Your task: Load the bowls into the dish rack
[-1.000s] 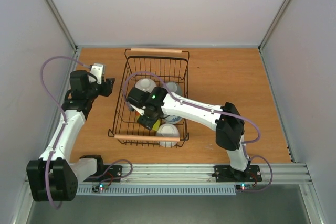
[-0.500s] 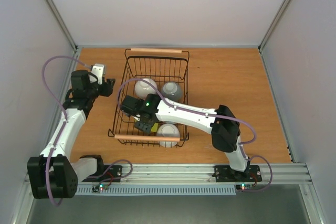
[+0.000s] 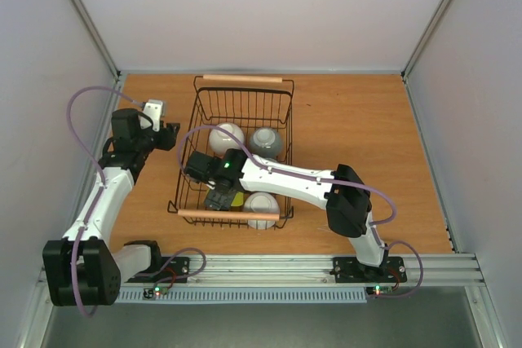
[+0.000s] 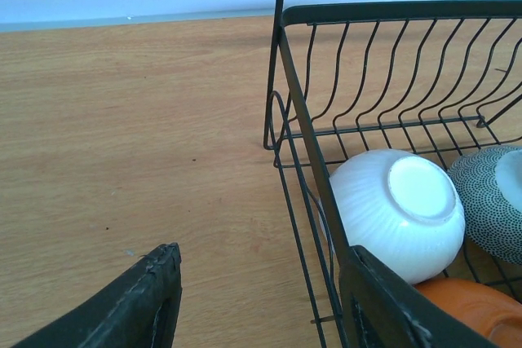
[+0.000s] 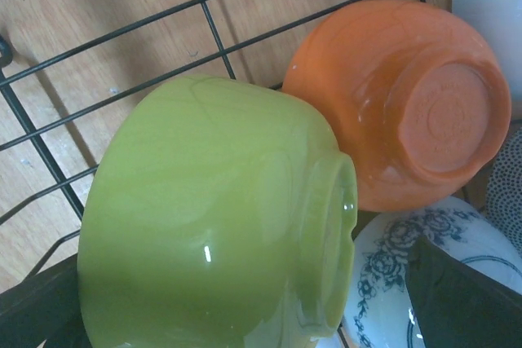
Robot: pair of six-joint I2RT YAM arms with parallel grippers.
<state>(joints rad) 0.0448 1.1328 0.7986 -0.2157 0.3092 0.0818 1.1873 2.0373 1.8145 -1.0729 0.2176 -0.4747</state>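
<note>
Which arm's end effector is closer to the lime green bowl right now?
Right. The right end effector is down inside the dish rack, straddling the lime green bowl; the left end effector sits outside the rack's left wall.

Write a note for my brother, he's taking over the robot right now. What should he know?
Left tool: open, empty, hovering at the dish rack's left wall.
Right tool: down inside the rack, spread around the lime green bowl. One finger is clear of it, so it looks not gripped.
Bowls: all six visible are in the rack. They are the lime green, the orange bowl beside it, the floral bowl, the white ribbed bowl, the grey dotted bowl and another white bowl.
Done: loading, as far as can be seen.
Left: probably just lift the right arm out gently.
</note>
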